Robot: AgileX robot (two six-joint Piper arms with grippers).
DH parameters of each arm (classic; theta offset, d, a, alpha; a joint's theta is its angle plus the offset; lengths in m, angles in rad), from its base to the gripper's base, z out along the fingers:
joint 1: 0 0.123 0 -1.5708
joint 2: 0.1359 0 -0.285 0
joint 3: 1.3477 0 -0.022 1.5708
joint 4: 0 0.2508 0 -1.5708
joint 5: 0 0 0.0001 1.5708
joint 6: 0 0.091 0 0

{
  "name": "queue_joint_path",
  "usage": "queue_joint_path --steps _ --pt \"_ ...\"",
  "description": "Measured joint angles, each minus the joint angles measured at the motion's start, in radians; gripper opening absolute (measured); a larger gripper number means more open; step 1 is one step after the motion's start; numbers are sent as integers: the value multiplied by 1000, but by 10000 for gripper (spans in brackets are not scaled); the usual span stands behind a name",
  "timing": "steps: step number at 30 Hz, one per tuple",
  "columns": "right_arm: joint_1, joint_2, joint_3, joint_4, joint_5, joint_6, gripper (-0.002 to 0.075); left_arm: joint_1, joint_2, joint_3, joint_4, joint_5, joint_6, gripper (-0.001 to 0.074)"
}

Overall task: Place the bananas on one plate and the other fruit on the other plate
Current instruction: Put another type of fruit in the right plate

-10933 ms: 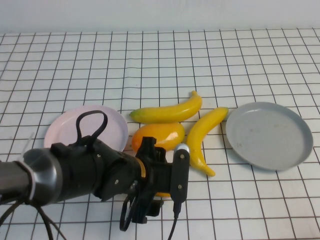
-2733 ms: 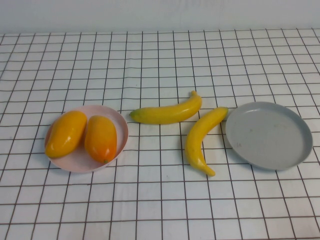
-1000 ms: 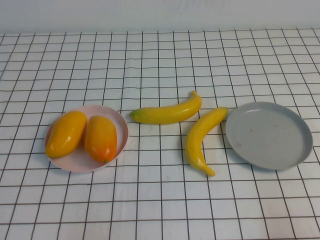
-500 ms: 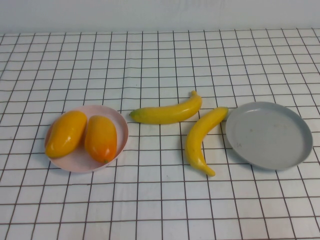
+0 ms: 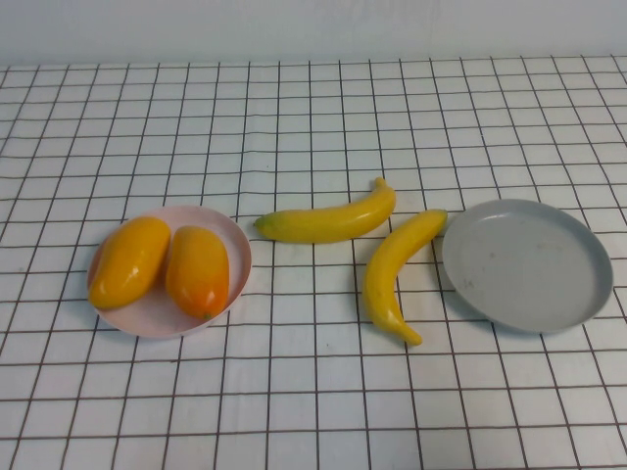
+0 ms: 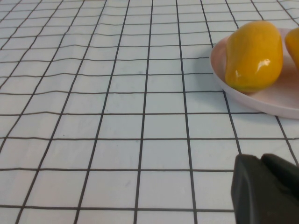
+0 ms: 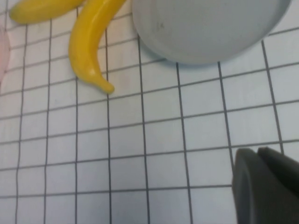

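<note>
Two mangoes (image 5: 162, 266) lie on the pink plate (image 5: 231, 238); both bananas (image 5: 362, 245) lie between the two plates; left gripper (image 6: 266, 191) and right gripper (image 7: 264, 186) closed, holding nothing

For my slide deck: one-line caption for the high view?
Two mangoes on pink plate, two bananas between it and empty grey plate; both grippers out of view.

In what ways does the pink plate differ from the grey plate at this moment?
The pink plate carries both orange-yellow fruits, while the grey plate carries nothing. The pink plate is on the robot's left and the grey plate on its right. The two bananas lie on the cloth between them, one nearer the pink plate, one nearer the grey plate. Both plates are round, shallow and rimmed.
</note>
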Motion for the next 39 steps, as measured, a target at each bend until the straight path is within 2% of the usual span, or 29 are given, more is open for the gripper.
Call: queue_joint_path --steps 9,13,15,19,20,23,26,32,39 --pt "17 383 -305 -20 212 -132 -16 0 0 0 0 0 0 -4" --pt "102 517 -437 -78 266 -136 -6 0 0 0 0 0 0 -4" --pt "164 586 -492 -116 277 -136 24 0 0 0 0 0 0 -4" --pt "309 719 -601 -198 283 -136 182 0 0 0 0 0 0 -4" --pt "341 764 -635 -216 283 -136 259 0 0 0 0 0 0 -4" --pt "415 865 -719 -248 280 -136 426 0 0 0 0 0 0 -4" --pt "463 989 -813 -252 276 -136 511 0 0 0 -4 0 0 -4" --pt "516 1225 -1028 -256 294 -136 515 0 0 0 -96 1 0 -4" --pt "533 1438 -1240 -256 311 -119 515 0 0 0 -126 2 0 -4"
